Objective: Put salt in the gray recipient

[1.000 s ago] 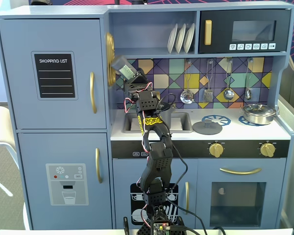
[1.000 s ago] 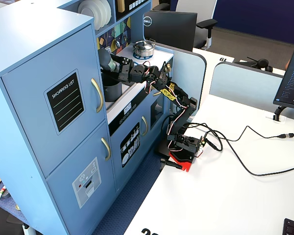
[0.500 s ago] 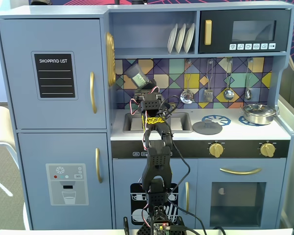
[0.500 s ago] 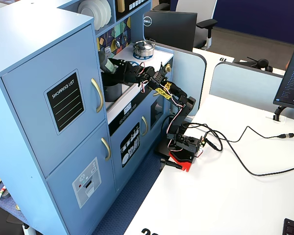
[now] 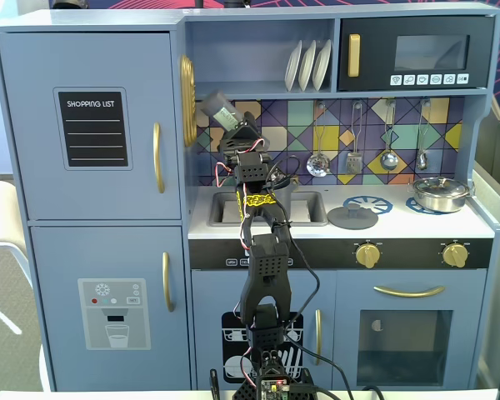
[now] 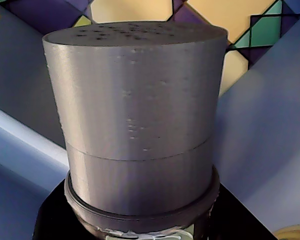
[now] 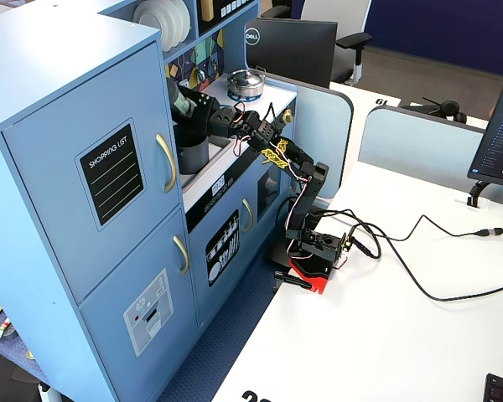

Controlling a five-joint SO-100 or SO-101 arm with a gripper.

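The salt [image 5: 217, 111] is a gray shaker with a pale green label, held tilted in front of the tiled wall, cap toward the upper left. My gripper [image 5: 236, 132] is shut on its lower part. In the wrist view the salt's gray cap [image 6: 140, 115] with small holes fills the frame, with black jaws at the bottom edge on both sides. In the side fixed view the salt [image 7: 178, 97] sits in the gripper [image 7: 191, 107], above the gray recipient [image 7: 192, 155], a dark pot at the sink. In the front fixed view the arm hides the recipient.
A flat gray lid [image 5: 352, 217] lies on the counter right of the sink [image 5: 307, 208]. A shiny steel pan [image 5: 440, 193] stands on the far right burner. Utensils [image 5: 354, 142] hang on the wall, plates [image 5: 308, 65] stand on the shelf above, and the cabinet wall [image 5: 187, 100] is close on the left.
The arm has reached further into the kitchen. The held salt swung right and down half a second ago, then rose back toward the upper left.
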